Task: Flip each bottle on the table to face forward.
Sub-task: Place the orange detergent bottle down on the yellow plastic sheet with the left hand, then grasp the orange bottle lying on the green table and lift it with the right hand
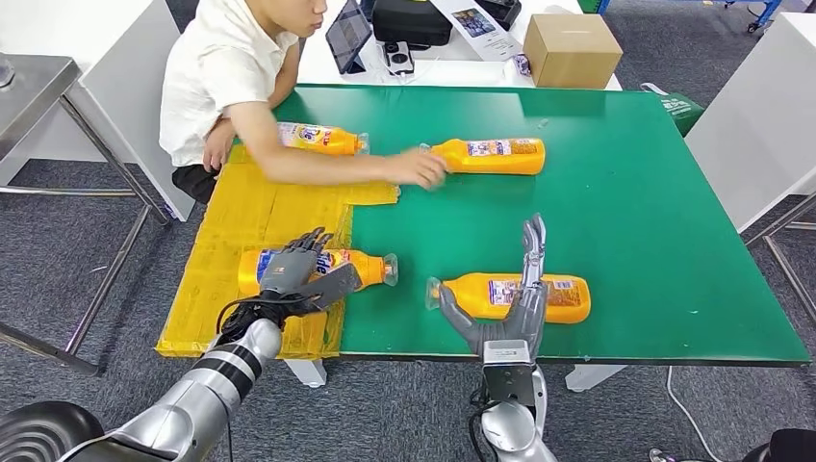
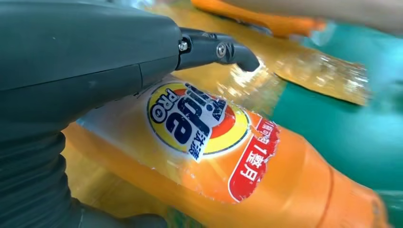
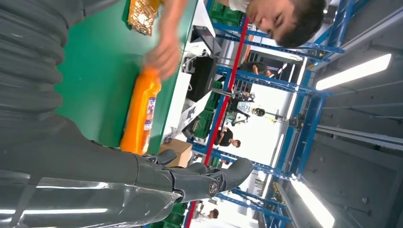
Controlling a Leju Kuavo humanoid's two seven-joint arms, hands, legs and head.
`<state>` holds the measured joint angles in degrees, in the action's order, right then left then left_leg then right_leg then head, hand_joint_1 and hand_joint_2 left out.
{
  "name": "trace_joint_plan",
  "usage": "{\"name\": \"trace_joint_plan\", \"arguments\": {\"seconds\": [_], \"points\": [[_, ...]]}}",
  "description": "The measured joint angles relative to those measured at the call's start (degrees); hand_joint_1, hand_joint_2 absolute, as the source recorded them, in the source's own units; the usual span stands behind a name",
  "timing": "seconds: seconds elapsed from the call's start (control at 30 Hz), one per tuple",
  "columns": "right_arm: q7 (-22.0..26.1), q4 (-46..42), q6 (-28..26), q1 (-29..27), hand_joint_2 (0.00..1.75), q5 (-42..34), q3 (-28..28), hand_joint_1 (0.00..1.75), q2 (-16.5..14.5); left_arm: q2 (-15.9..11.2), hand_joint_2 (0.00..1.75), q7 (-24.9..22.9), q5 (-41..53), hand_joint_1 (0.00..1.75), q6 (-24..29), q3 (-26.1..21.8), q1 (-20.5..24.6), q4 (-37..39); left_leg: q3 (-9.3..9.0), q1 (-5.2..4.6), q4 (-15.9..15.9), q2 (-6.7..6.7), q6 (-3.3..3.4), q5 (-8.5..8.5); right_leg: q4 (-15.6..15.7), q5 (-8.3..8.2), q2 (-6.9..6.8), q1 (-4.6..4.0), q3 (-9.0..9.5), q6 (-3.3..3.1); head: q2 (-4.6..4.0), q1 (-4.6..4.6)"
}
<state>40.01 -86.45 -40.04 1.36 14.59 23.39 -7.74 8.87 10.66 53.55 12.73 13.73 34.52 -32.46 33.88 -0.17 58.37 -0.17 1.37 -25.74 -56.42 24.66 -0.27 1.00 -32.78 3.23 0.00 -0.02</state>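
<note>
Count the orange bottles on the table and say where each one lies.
4: near-left bottle under the left hand; near-right bottle by the right hand; far-left bottle; far-right bottle.

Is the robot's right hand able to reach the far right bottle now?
Probably not: the far right bottle lies across the table, the right hand is over the near bottle, and a person's hand touches it.

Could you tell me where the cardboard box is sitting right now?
In the head view, the cardboard box sits on the white table beyond the green table's far edge, toward the robot's right, past the far-right orange bottle.
</note>
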Motion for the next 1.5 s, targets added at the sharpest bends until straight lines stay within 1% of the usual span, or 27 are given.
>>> {"name": "trace_joint_plan", "arguments": {"seconds": [0.1,0.17,0.37,0.43,0.53,0.67,0.73,0.8,0.87,0.97,1.03,1.1,1.17,1.23,1.33,1.5], "points": [[0.00,0.04,0.00,0.02,1.75,-0.43,0.00,0.00,0.35,0.10,1.75,4.24,-4.61,0.00,-5.98,0.01,0.30,-0.02,-0.04,0.00,0.00,-0.03,0.00,0.00,0.00,0.00,-0.06,0.00,0.08,0.00,0.00,0.01],[0.00,0.07,0.00,0.04,1.75,-0.57,0.00,0.00,0.54,0.24,1.75,6.19,-6.28,0.00,-8.07,0.13,0.19,-0.22,-0.07,0.00,0.00,-0.03,0.00,0.00,0.00,0.00,-0.07,0.00,0.11,0.00,0.00,0.02],[0.01,0.22,0.00,0.04,1.75,-0.47,0.00,0.00,1.01,0.42,1.75,7.70,-6.81,0.00,-5.74,1.18,-1.45,-2.18,-0.10,0.00,0.00,-0.03,0.00,0.01,0.00,0.00,-0.07,0.00,0.11,0.00,0.00,0.02],[0.01,0.22,0.00,0.00,1.75,-0.04,-0.01,0.00,1.07,0.59,1.75,8.70,-8.44,0.00,-3.56,1.31,-2.54,-3.70,-0.09,0.00,0.00,-0.02,0.00,0.00,-0.01,0.00,-0.06,0.00,0.09,0.00,0.00,0.01],[0.01,0.34,0.00,-0.04,1.75,0.82,-0.04,0.00,1.08,1.39,1.75,11.67,-13.35,0.00,2.30,1.30,-5.51,-8.36,-0.03,0.00,0.00,0.00,0.00,0.00,-0.01,0.00,-0.05,0.00,0.02,0.00,0.00,0.02],[0.00,0.80,0.00,-0.05,1.75,1.93,-0.08,0.00,1.06,2.70,1.75,16.75,-21.77,0.00,9.68,1.33,-9.98,-18.05,0.07,-0.01,0.00,0.00,0.00,0.00,0.00,0.01,-0.06,0.00,-0.06,0.00,0.00,0.01],[-0.01,1.12,0.00,-0.04,1.75,2.49,-0.09,0.00,1.00,3.31,1.75,18.85,-23.96,0.00,13.84,1.49,-11.89,-23.20,0.09,-0.01,0.00,-0.01,0.00,0.00,0.01,0.01,-0.06,0.00,-0.08,0.00,0.00,0.02],[-0.03,1.54,0.00,0.01,1.75,3.57,-0.09,0.00,0.89,3.65,1.75,19.98,-25.12,0.00,17.13,1.92,-13.29,-27.38,0.10,-0.01,0.00,-0.03,0.00,0.00,0.01,0.01,-0.07,0.00,-0.08,0.00,0.00,0.01],[-1.39,3.01,0.10,0.39,1.75,8.05,-0.10,0.00,0.88,3.74,1.75,20.66,-27.13,0.00,19.65,2.75,-14.58,-30.67,0.09,0.00,0.00,-0.02,-0.01,0.00,0.01,0.01,-0.06,-0.01,-0.08,-0.01,0.00,0.01],[-6.44,8.36,0.47,1.52,1.75,22.19,-0.78,0.00,2.16,3.86,1.75,22.75,-31.86,0.00,22.71,4.39,-17.30,-35.23,0.06,0.00,0.00,-0.03,0.00,0.00,0.03,0.01,-0.06,-0.01,-0.07,-0.01,0.00,0.01],[-8.11,11.90,0.46,1.86,1.75,29.05,-2.44,0.00,3.66,3.97,1.75,24.56,-35.39,0.00,24.48,5.40,-19.77,-38.62,0.09,-0.01,0.00,-0.08,0.00,0.00,0.03,0.01,-0.11,0.00,-0.06,-0.01,0.00,0.01],[-9.88,14.13,0.38,1.90,1.75,34.15,-4.64,0.00,5.23,4.01,1.75,25.08,-39.87,0.00,24.97,6.33,-22.11,-42.24,0.12,-0.05,0.00,-0.08,0.00,0.00,0.03,0.01,-0.13,0.02,-0.08,-0.01,0.00,0.01],[-12.35,15.10,0.62,1.63,1.75,38.71,-6.92,0.00,6.63,4.02,1.75,23.97,-45.34,0.00,23.77,6.97,-23.81,-45.57,0.13,-0.08,0.01,-0.05,0.01,-0.01,0.04,0.01,-0.11,0.05,-0.09,0.00,0.00,0.01],[-14.51,15.60,2.18,1.23,1.75,39.56,-8.62,0.00,7.91,3.99,1.75,22.53,-49.24,0.00,21.93,7.25,-25.09,-48.10,0.13,-0.10,0.01,-0.05,0.02,-0.02,0.06,0.01,-0.11,0.06,-0.10,0.00,0.00,0.00],[-15.89,15.98,4.21,0.64,1.75,37.54,-9.83,0.00,9.61,3.96,1.75,22.22,-50.98,0.00,20.18,7.55,-26.99,-50.35,0.14,-0.10,0.01,-0.05,0.02,-0.03,0.06,0.01,-0.10,0.06,-0.11,0.00,0.00,0.00],[-18.11,16.34,3.73,0.60,1.75,41.27,-10.15,0.00,11.25,3.96,1.75,23.16,-51.18,0.00,19.72,7.98,-28.14,-52.07,0.14,-0.07,0.01,-0.04,0.01,-0.02,0.06,0.01,-0.10,0.03,-0.13,0.00,0.00,-0.01]]}}
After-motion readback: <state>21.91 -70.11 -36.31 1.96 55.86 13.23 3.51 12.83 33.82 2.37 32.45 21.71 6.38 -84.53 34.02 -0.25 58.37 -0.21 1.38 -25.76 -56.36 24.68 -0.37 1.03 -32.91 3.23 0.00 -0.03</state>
